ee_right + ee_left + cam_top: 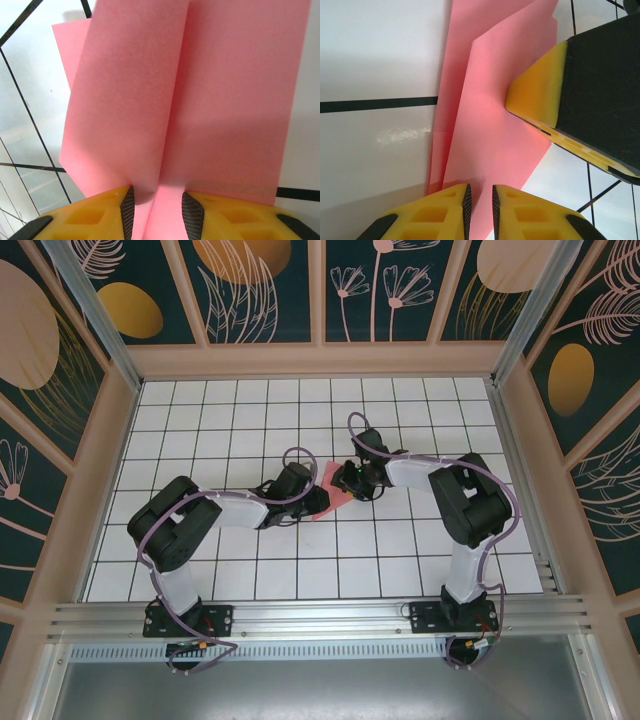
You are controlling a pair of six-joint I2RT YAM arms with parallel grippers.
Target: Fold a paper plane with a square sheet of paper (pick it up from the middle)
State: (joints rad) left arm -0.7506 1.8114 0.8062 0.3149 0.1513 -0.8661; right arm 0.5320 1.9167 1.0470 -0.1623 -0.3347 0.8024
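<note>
Mid-table [250,410], the left gripper [480,194] is part open over the folded paper [335,490]; the right gripper [157,200] is part open at the paper too.

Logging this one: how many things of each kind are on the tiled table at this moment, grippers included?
Pink paper sheet, partly folded: 1
Grippers: 2, the left gripper and the right gripper, both at the paper
Total: 3
</note>
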